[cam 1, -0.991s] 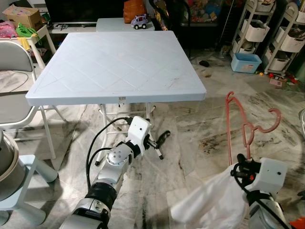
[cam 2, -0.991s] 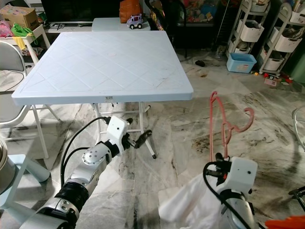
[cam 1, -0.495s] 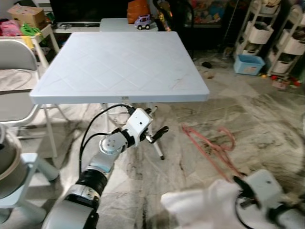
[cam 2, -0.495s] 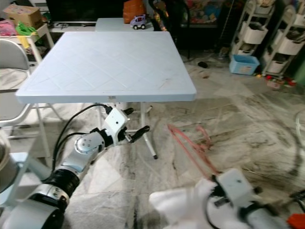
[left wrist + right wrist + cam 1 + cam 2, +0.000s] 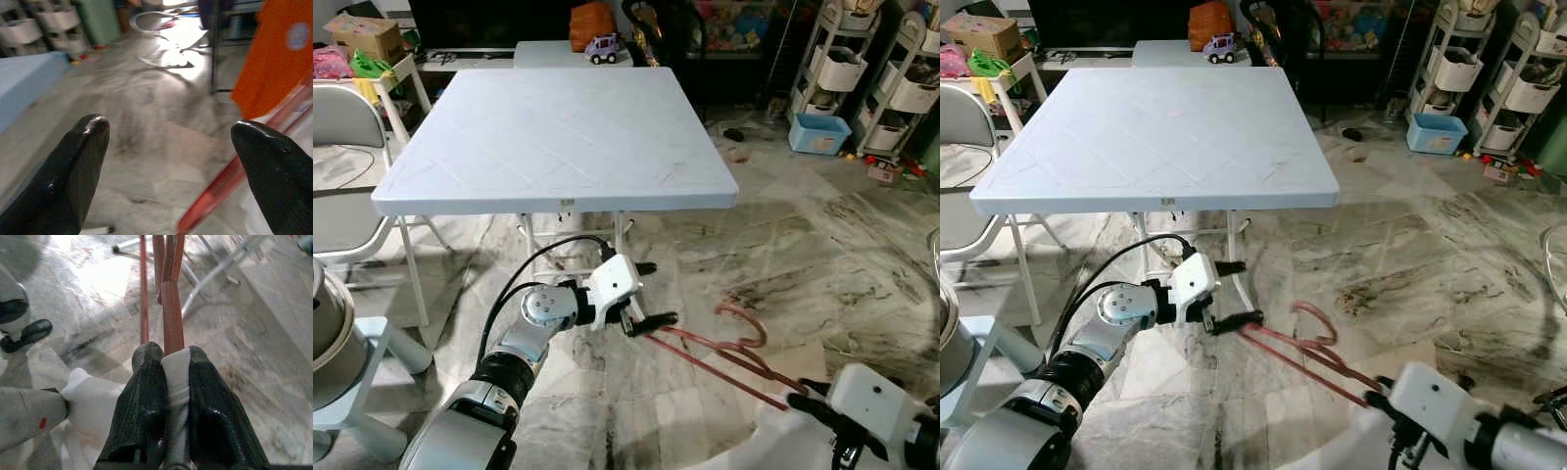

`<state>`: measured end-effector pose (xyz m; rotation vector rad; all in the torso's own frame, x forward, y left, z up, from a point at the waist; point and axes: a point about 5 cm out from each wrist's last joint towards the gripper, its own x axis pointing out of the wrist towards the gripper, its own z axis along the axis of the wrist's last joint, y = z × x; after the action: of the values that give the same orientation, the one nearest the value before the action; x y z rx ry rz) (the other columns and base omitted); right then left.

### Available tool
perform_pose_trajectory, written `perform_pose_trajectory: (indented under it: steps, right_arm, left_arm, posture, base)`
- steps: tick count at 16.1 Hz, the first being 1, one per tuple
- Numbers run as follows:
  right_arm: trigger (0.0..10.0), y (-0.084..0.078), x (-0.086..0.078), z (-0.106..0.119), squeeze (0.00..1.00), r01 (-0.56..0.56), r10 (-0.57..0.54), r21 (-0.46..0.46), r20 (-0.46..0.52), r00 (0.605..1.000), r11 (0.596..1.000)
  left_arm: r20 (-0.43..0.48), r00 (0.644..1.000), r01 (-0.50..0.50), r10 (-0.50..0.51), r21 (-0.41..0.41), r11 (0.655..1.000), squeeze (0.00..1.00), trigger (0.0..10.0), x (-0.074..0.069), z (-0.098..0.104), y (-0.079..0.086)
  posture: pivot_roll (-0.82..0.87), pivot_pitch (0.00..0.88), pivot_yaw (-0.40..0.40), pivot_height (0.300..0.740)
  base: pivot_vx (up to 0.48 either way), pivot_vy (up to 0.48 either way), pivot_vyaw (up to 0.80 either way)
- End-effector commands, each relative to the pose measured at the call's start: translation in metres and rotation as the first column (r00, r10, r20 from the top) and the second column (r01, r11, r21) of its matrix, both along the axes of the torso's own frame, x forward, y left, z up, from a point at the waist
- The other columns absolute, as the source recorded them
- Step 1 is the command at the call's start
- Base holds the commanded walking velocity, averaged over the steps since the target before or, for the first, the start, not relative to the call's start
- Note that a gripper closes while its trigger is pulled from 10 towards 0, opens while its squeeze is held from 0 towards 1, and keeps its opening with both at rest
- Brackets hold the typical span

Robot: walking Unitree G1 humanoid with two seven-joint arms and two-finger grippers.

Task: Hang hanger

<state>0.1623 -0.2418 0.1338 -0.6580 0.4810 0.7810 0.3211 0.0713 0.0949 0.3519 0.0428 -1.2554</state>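
Left eye view: hanger (image 5: 710, 354) near-horizontal, right tool (image 5: 168, 363) pinching it, pointing toward spread left tool (image 5: 644, 294).

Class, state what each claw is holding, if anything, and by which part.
The right claw is shut on the red hanger and white cloth where they meet. The left claw is open, holding nothing.

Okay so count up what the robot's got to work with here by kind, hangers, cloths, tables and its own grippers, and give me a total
Red plastic hanger: 1
White cloth: 1
Pale blue square folding table: 1
Grippers with black fingers: 2, left gripper open, right gripper shut on the hanger and cloth
Total: 5
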Motion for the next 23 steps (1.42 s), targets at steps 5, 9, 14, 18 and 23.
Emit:
perform_pose_trajectory:
  steps: [5,9,14,18,23]
  right_arm:
    - [10.0,0.001,0.006,0.013,0.0,-0.085,0.085,-0.009,-0.001,0.996,0.996]
    - [10.0,0.008,0.006,0.013,0.0,-0.135,0.135,0.011,-0.02,0.991,0.991]
    - [10.0,0.014,-0.007,0.028,0.0,-0.219,0.226,0.086,-0.071,0.972,0.972]
    - [10.0,0.015,-0.009,0.029,0.0,-0.223,0.232,0.104,-0.085,0.969,0.969]
    - [10.0,0.018,-0.01,0.026,0.0,-0.221,0.233,0.122,-0.096,0.968,0.968]
  left_arm:
    - [-0.039,0.97,0.243,-0.242,0.031,0.969,0.0,10.0,-0.017,-0.005,-0.001]
    - [-0.041,0.951,0.309,-0.307,0.06,0.949,0.0,10.0,-0.021,-0.006,0.001]
    - [-0.123,0.929,0.358,-0.349,0.064,0.931,0.0,0.0,-0.019,-0.007,0.007]
    - [-0.151,0.907,0.405,-0.393,0.059,0.912,0.0,0.0,-0.024,-0.011,0.007]
    - [-0.206,0.867,0.471,-0.453,0.046,0.881,0.0,0.0,-0.03,-0.014,0.007]
  posture:
    - [0.04,0.007,-0.046,0.74]
    - [0.04,0.007,-0.041,0.74]
    - [0.03,0.004,-0.036,0.74]
    - [0.03,0.003,-0.035,0.74]
    - [0.03,0.002,-0.039,0.74]
  base:
    - [0.0,0.0,0.0]
    - [0.0,0.0,0.0]
    - [0.0,0.0,0.0]
    - [0.0,0.0,0.0]
    - [0.0,0.0,0.0]
